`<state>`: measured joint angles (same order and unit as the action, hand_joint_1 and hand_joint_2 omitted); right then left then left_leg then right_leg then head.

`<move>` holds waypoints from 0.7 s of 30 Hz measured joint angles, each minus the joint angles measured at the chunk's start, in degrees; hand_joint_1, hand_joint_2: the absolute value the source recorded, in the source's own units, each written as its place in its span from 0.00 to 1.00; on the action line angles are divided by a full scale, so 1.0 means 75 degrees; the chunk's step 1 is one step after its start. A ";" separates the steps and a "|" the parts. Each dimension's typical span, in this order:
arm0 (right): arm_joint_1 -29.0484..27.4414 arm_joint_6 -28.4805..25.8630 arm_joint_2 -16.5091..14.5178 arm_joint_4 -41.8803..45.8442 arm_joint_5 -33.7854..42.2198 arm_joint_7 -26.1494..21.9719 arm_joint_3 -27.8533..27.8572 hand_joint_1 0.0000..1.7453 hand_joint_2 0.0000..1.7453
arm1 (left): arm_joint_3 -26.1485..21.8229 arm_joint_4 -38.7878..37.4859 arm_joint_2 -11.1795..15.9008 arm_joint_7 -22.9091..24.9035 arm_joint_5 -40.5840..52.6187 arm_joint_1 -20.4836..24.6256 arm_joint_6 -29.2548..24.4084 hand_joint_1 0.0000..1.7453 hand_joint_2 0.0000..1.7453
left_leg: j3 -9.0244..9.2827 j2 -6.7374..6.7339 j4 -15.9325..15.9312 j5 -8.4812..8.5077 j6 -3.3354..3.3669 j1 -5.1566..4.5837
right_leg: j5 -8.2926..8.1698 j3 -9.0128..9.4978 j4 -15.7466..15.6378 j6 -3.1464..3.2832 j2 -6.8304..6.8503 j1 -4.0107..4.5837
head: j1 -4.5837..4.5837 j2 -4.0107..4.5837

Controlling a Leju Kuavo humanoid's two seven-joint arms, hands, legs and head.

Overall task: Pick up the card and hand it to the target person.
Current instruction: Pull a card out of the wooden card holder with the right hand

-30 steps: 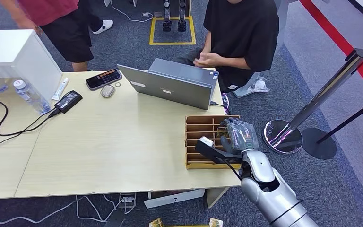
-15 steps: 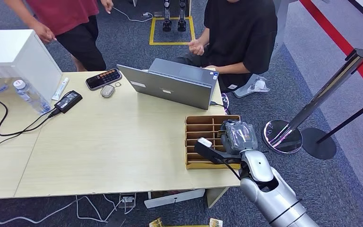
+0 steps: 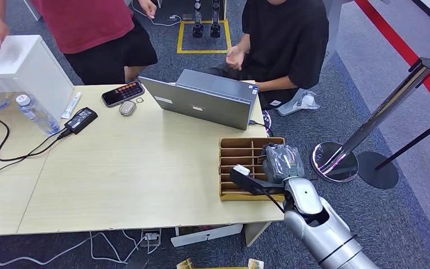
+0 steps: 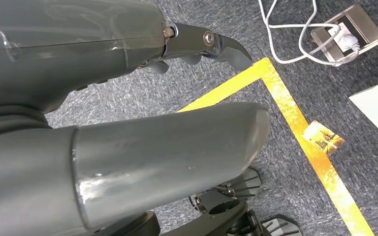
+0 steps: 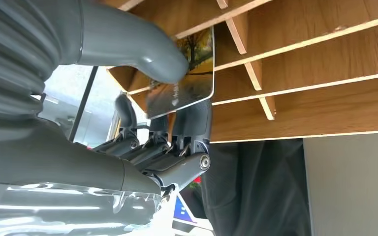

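Pale wooden table (image 3: 117, 168) carries a slotted wooden organizer (image 3: 241, 151) at its near corner, just in front of a grey laptop (image 3: 201, 101). Right hand (image 3: 281, 162) sits over the organizer's outer edge, thumb and fingers (image 5: 189, 125) pinching the card (image 5: 184, 81) just above the compartments. Left hand (image 4: 128, 98) hangs over carpet, holding nothing, fingers apart.

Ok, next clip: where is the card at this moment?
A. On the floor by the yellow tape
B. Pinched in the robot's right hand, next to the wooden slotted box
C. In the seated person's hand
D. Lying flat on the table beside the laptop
B: the right wrist view shows the card held between the thumb and fingers of the right hand, right against the dividers of the wooden slotted box.
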<state>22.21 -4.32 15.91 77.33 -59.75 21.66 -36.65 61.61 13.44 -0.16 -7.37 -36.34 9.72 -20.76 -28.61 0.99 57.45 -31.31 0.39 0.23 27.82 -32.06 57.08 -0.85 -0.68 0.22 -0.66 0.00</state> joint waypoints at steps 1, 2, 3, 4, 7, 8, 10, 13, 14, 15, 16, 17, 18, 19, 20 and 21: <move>0.0013 0.0013 0.0001 0.0000 -0.0004 0.0005 -0.0006 0.79 1.00 | 0.0001 0.0000 0.0000 0.0000 0.0001 0.0000 0.0000 0.00 0.00 | 0.0000 0.0000 0.0000 0.0000 0.0000 0.0000 | 0.0000 0.0000 0.0000 0.0000 0.0000 0.0000 | 0.0000 0.0000; 0.0022 0.0023 0.0001 0.0000 -0.0009 0.0012 -0.0010 0.81 1.00 | 0.0001 0.0000 0.0000 0.0000 0.0001 0.0000 0.0000 0.00 0.00 | 0.0000 0.0000 0.0000 0.0000 0.0000 0.0000 | 0.0000 0.0000 0.0000 0.0000 0.0000 0.0000 | 0.0000 0.0000; 0.0030 0.0028 0.0002 0.0000 -0.0009 0.0018 -0.0013 0.82 1.00 | 0.0002 0.0000 0.0001 0.0000 0.0001 0.0000 0.0000 0.00 0.00 | 0.0000 0.0000 0.0000 0.0000 0.0000 0.0000 | 0.0000 0.0000 0.0000 0.0000 0.0000 0.0000 | 0.0001 0.0000; 0.0038 0.0034 0.0003 0.0001 -0.0010 0.0024 -0.0015 0.83 1.00 | 0.0003 0.0000 0.0001 0.0000 0.0001 0.0000 0.0000 0.00 0.00 | 0.0000 0.0000 0.0000 0.0000 0.0000 0.0000 | 0.0000 0.0000 0.0000 0.0000 0.0000 0.0000 | 0.0001 -0.0001; 0.0054 0.0047 0.0004 0.0003 -0.0010 0.0034 -0.0024 0.84 1.00 | 0.0003 0.0000 -0.0001 -0.0002 0.0001 0.0002 0.0000 0.00 0.00 | 0.0001 -0.0002 0.0000 0.0000 0.0000 0.0000 | 0.0000 0.0000 0.0000 0.0000 0.0000 0.0000 | 0.0000 -0.0002; 0.0054 0.0049 0.0004 0.0003 -0.0010 0.0035 -0.0027 0.85 1.00 | 0.0003 0.0000 -0.0001 -0.0003 0.0001 0.0002 0.0000 0.00 0.00 | 0.0001 -0.0002 0.0000 0.0000 0.0000 0.0000 | 0.0000 0.0000 0.0000 0.0000 0.0000 0.0000 | 0.0000 -0.0001; 0.0056 0.0050 0.0004 0.0003 -0.0010 0.0036 -0.0033 0.85 1.00 | 0.0003 0.0000 0.0000 -0.0003 0.0001 0.0002 0.0000 0.00 0.00 | 0.0001 -0.0002 0.0000 0.0000 0.0000 0.0000 | 0.0000 0.0000 0.0000 0.0000 0.0000 0.0000 | 0.0000 -0.0001; 0.0066 0.0053 0.0004 0.0004 -0.0011 0.0036 -0.0051 0.86 1.00 | 0.0003 0.0000 0.0001 -0.0004 0.0001 0.0002 0.0000 0.00 0.00 | 0.0002 -0.0002 0.0000 0.0000 0.0000 0.0000 | 0.0000 0.0001 0.0000 0.0000 0.0000 0.0000 | 0.0000 -0.0001; 0.0071 0.0058 0.0004 0.0007 -0.0015 0.0036 -0.0059 0.86 1.00 | 0.0003 0.0000 0.0001 -0.0004 0.0001 0.0002 0.0000 0.00 0.00 | 0.0002 -0.0002 0.0000 0.0000 0.0000 0.0000 | -0.0001 0.0001 0.0000 0.0000 0.0000 0.0000 | 0.0000 -0.0001; 0.0075 0.0066 0.0004 0.0017 -0.0021 0.0038 -0.0066 0.87 1.00 | 0.0003 0.0000 0.0001 -0.0006 0.0001 0.0002 0.0000 0.00 0.00 | 0.0003 -0.0003 0.0000 0.0000 0.0000 0.0000 | -0.0001 0.0002 0.0000 0.0000 0.0000 0.0000 | 0.0000 -0.0001; 0.0077 0.0077 0.0006 0.0037 -0.0028 0.0041 -0.0070 0.87 1.00 | 0.0002 0.0000 0.0001 -0.0007 0.0001 0.0002 0.0000 0.00 0.00 | 0.0003 -0.0003 0.0000 0.0000 0.0000 0.0000 | -0.0001 0.0002 0.0000 0.0000 0.0000 0.0000 | 0.0000 -0.0001; 0.0078 0.0087 0.0008 0.0062 -0.0034 0.0045 -0.0071 0.88 1.00 | 0.0002 0.0000 0.0001 -0.0009 0.0001 0.0002 0.0000 0.00 0.00 | 0.0004 -0.0003 0.0000 0.0000 0.0000 0.0000 | -0.0001 0.0002 0.0000 0.0000 0.0000 0.0000 | 0.0000 -0.0001; 0.0079 0.0093 0.0010 0.0092 -0.0038 0.0051 -0.0072 0.89 1.00 | 0.0001 0.0000 0.0001 -0.0011 0.0001 0.0002 0.0000 0.00 0.00 | 0.0004 -0.0003 0.0000 0.0000 0.0000 0.0000 | -0.0001 0.0002 0.0000 0.0000 0.0000 0.0000 | 0.0000 -0.0001; 0.0079 0.0101 0.0012 0.0125 -0.0047 0.0059 -0.0073 0.89 1.00 | 0.0001 0.0000 0.0001 -0.0014 0.0001 0.0002 0.0000 0.00 0.00 | 0.0003 -0.0003 0.0000 0.0000 0.0000 0.0000 | -0.0001 0.0001 0.0000 0.0000 0.0000 0.0000 | 0.0000 0.0000; 0.0080 0.0112 0.0016 0.0163 -0.0064 0.0074 -0.0074 0.89 1.00 | 0.0002 0.0000 0.0001 -0.0017 0.0001 0.0001 0.0000 0.00 0.00 | 0.0003 -0.0003 0.0000 0.0000 0.0000 0.0000 | -0.0001 0.0001 0.0001 0.0000 0.0000 0.0000 | 0.0000 0.0000; 0.0082 0.0132 0.0024 0.0216 -0.0094 0.0097 -0.0074 0.89 1.00 | 0.0002 0.0000 0.0001 -0.0020 0.0001 0.0001 0.0000 0.00 0.00 | 0.0003 -0.0003 0.0000 0.0000 0.0000 0.0000 | -0.0001 0.0001 0.0001 0.0000 0.0000 0.0000 | 0.0001 0.0000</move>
<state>22.82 -3.33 16.09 78.95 -60.45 22.38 -37.20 61.63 13.44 -0.15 -7.52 -36.33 9.73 -20.76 -28.59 0.97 57.45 -31.31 0.39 0.23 27.81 -32.05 57.09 -0.85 -0.68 0.22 -0.65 0.00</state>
